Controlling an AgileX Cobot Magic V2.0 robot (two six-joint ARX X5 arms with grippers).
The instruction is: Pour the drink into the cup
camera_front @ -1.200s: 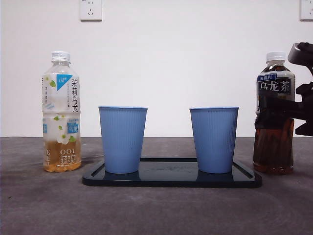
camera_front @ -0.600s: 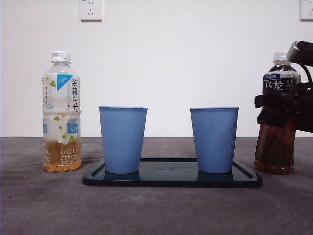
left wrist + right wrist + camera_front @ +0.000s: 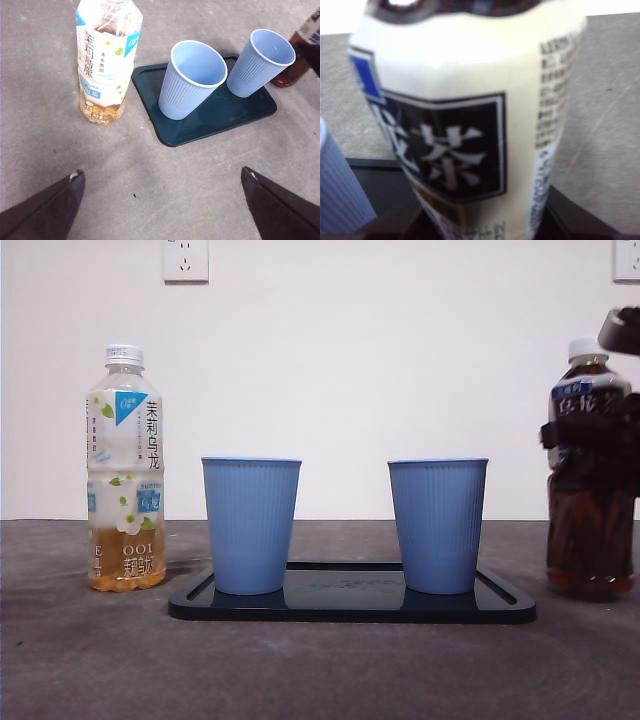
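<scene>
I see a plain white wall [image 3: 400,370] behind a grey table [image 3: 300,670], with one white socket [image 3: 186,260] high left and another [image 3: 627,260] at far right.

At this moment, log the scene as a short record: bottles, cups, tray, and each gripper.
dark tea bottle: capped, far side of tray from the other bottle, filling the right wrist view
right gripper: around the dark tea bottle; grip state unclear
jasmine tea bottle: upright, capped, on the table, beside tray
blue cups: upright on tray, look empty
tray: dark, flat on table
left gripper: open, above table, holding nothing
</scene>
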